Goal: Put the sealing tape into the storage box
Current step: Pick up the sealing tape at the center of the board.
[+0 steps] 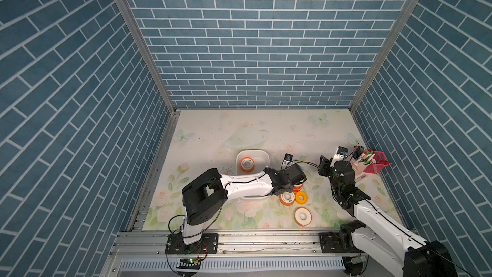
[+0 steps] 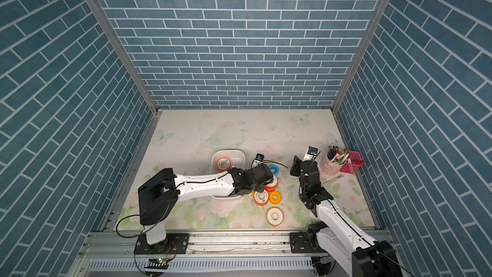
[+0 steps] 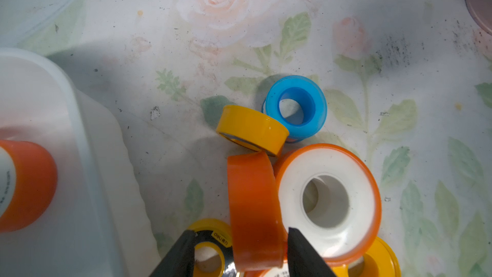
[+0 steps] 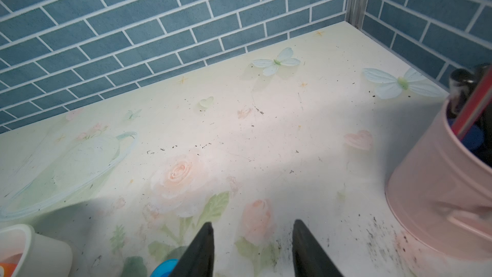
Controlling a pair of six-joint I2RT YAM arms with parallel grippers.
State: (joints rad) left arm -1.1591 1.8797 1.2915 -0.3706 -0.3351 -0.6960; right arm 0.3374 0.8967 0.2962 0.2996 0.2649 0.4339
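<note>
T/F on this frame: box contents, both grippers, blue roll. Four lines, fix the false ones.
1. One orange roll sits in the storage box. True.
2. The right gripper holds a roll. False: it is open and empty above the table.
3. The blue roll lies on the table, outside the box. True.
4. The left gripper is over the blue roll. False: it straddles an on-edge orange roll, not yet clamped.
</note>
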